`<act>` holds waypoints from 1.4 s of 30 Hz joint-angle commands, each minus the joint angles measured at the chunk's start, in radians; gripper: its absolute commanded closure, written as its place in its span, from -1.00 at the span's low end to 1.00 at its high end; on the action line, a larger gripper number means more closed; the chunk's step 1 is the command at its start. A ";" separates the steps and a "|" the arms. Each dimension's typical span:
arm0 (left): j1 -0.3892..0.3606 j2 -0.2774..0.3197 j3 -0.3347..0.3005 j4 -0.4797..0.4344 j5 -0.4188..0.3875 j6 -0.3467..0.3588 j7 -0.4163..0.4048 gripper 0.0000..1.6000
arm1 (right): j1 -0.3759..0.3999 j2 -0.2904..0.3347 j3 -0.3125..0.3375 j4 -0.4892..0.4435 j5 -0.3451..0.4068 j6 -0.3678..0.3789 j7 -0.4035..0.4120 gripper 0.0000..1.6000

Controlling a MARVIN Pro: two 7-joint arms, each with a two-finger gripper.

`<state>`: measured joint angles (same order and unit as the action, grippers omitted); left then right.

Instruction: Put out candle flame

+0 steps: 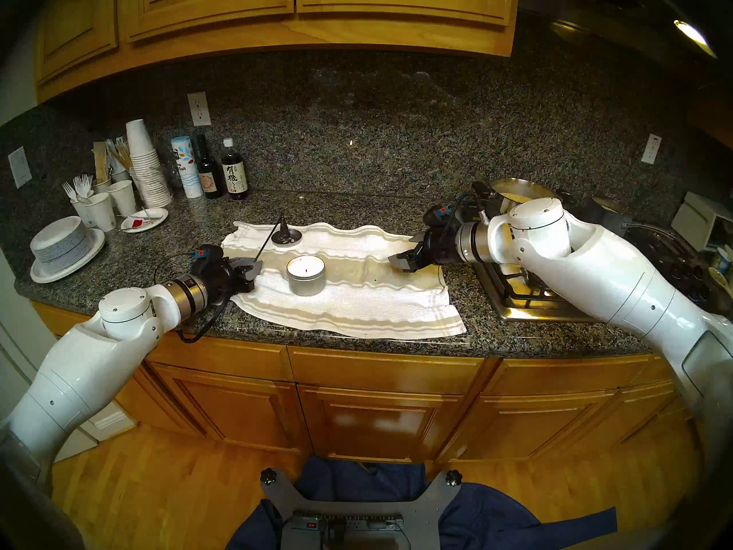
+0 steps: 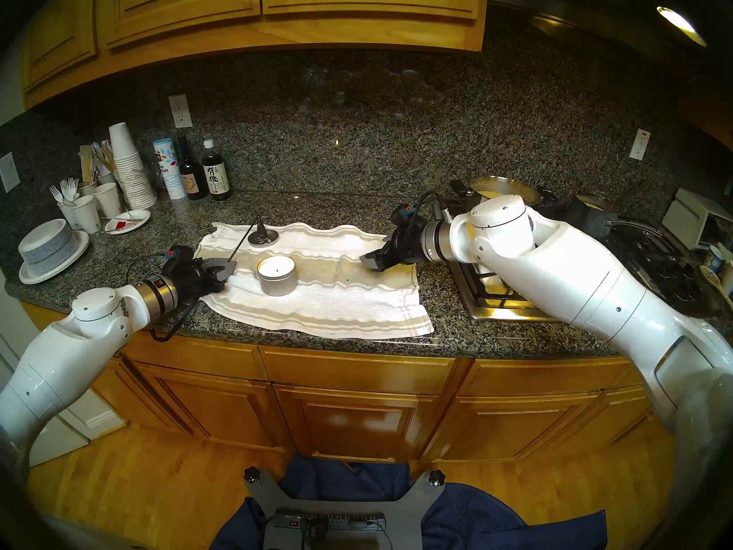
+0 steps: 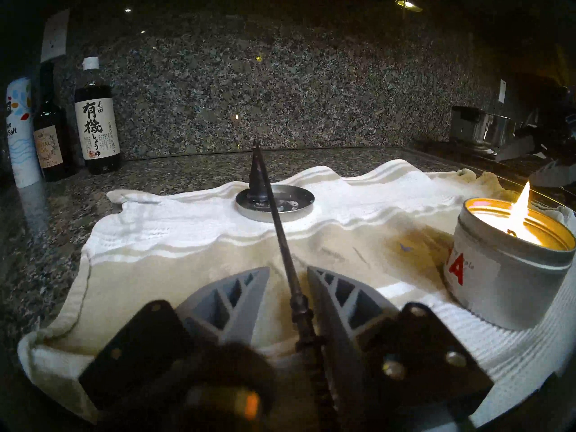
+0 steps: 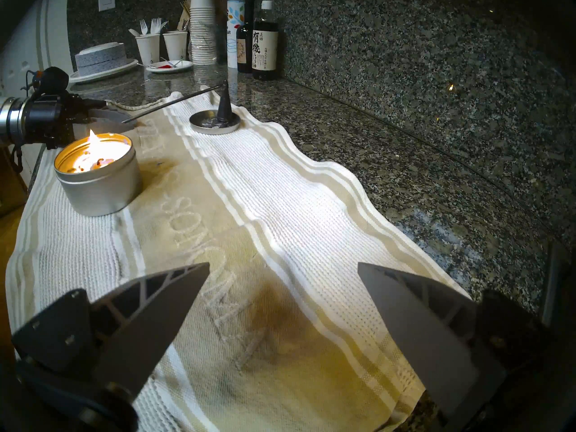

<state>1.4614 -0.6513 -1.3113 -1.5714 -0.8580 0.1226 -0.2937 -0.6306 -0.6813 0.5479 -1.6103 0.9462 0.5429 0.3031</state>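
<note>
The candle (image 1: pixel 306 278) is a short silver tin on a white towel (image 1: pixel 357 303), its small flame (image 1: pixel 306 268) lit; the left wrist view shows the flame (image 3: pixel 524 200) too. A black cone snuffer (image 1: pixel 284 228) stands on a flat silver dish (image 1: pixel 294 239) behind the candle. Its thin rod handle (image 3: pixel 282 241) slopes down to my left gripper (image 1: pixel 254 265), left of the candle. The jaws stand a little apart either side of the rod's end, which lies against one finger (image 3: pixel 336 297). My right gripper (image 1: pixel 402 261) is open and empty, low over the towel's right part.
Bottles (image 1: pixel 234 172), a salt tube, stacked paper cups (image 1: pixel 144 164) and stacked plates (image 1: pixel 63 247) stand at the back left. A gas stove (image 1: pixel 527 287) with a steel pot (image 1: pixel 515 192) lies right of the towel, under my right arm. The counter's front edge is just before the towel.
</note>
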 commanded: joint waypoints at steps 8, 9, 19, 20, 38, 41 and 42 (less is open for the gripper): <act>-0.119 -0.001 0.020 0.039 0.054 0.027 -0.141 -0.08 | 0.040 -0.001 0.028 -0.007 -0.002 -0.011 0.004 -1.00; -0.098 0.018 0.006 0.019 0.048 0.023 -0.143 -0.13 | 0.040 -0.001 0.028 -0.007 -0.002 -0.011 0.004 -1.00; 0.035 0.141 -0.152 -0.078 -0.007 0.000 -0.166 -0.61 | 0.038 -0.001 0.028 -0.008 -0.001 -0.010 0.002 -1.00; 0.050 0.150 -0.167 -0.087 -0.014 -0.003 -0.166 -0.61 | 0.039 -0.001 0.028 -0.008 -0.001 -0.010 0.002 -1.00; -0.075 0.049 -0.111 -0.038 -0.009 0.090 -0.149 -0.36 | 0.040 -0.001 0.027 -0.007 -0.002 -0.012 0.005 -1.00; -0.111 0.039 -0.080 -0.009 -0.006 0.106 -0.152 -0.36 | 0.040 -0.001 0.027 -0.007 -0.001 -0.012 0.005 -1.00; -0.119 0.037 -0.073 -0.001 -0.003 0.108 -0.152 -0.42 | 0.040 -0.001 0.027 -0.007 -0.001 -0.012 0.005 -1.00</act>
<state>1.4497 -0.5860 -1.3942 -1.5960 -0.8734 0.2213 -0.4458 -0.6283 -0.6803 0.5467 -1.6099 0.9469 0.5422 0.3062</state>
